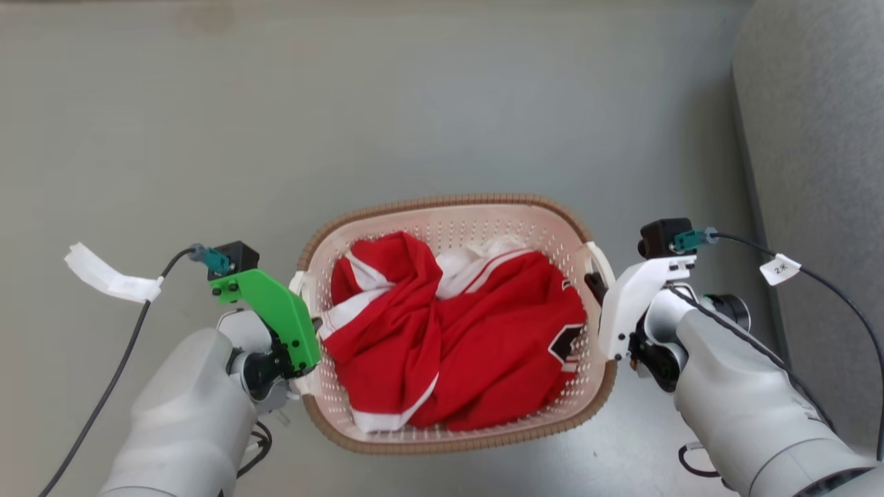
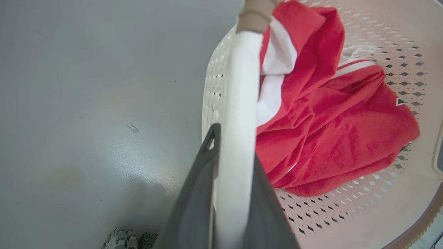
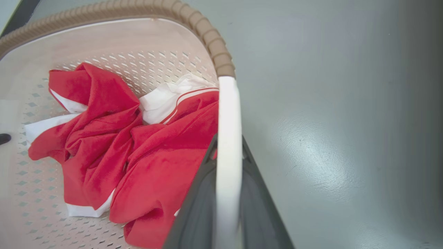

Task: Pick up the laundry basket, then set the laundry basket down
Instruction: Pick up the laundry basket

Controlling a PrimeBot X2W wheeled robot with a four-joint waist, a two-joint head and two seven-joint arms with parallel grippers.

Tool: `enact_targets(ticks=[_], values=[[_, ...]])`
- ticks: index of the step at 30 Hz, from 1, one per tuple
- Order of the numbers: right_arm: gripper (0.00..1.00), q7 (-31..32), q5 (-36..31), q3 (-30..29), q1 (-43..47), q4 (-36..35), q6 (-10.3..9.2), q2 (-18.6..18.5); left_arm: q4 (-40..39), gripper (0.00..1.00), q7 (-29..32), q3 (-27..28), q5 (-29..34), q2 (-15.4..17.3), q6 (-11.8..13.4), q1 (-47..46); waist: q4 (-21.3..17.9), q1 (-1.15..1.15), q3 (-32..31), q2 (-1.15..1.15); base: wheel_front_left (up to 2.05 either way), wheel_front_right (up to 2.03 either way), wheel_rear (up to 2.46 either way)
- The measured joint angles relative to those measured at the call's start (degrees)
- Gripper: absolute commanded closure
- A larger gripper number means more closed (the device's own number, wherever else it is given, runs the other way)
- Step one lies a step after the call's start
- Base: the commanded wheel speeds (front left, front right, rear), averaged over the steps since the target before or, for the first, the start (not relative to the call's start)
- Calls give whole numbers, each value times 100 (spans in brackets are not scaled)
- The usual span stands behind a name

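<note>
The left end effector (image 1: 309, 330), under its green mount, is clenched on the basket's left handle (image 2: 238, 103); in the left wrist view its dark fingers (image 2: 197, 193) bracket the white bar on both sides. Between the two end effectors sits the basket (image 1: 442, 202), its brown rim level, and a crumpled red-and-white shirt (image 1: 469, 331) is heaped inside. Grey floor (image 1: 414, 103) stretches beyond both end effectors. Opposite, the right end effector (image 1: 595, 286) is clamped on the right handle (image 3: 228, 114) the same way, one finger inside the rim and one outside.

With both handles gripped, the pick-up appears to be the step in hand, though the pictures do not settle whether the basket has left the floor. The next move likely calls for both arms to rise together at an even pace, so that the basket stays level and neither handle slides through the fingers.
</note>
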Motion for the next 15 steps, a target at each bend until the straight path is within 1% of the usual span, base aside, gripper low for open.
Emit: enact_targets(ticks=[6, 15], values=[[100, 222, 233, 29, 55, -7, 1, 4, 36, 100, 205, 2, -203, 36, 0, 31, 14, 0, -368, 0, 0, 0, 0], [100, 595, 530, 165, 58, -43, 1, 30, 115, 100, 404, 16, -298, 111, -1, 71, 38, 0, -801, 0, 0, 0, 0]])
